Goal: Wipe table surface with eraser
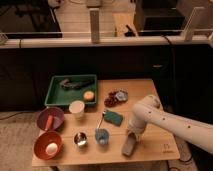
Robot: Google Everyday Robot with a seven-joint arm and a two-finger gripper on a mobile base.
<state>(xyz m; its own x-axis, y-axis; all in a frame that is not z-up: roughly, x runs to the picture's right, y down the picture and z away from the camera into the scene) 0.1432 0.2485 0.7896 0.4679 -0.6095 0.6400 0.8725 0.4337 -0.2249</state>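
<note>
Landmark: the small blue cup near the front edge of the light wooden rectangular counter. The tool of the white arm stands just right of that cup, pointing down. The small grey-tan oblong eraser sits directly under the tool, resting on the counter; the tool is shut, but whether it is pinching it cannot be told. A dark teal rectangular pad lies just behind the cup. A small metal cup stands just left of it. A green plastic tray sits well behind and left.
</note>
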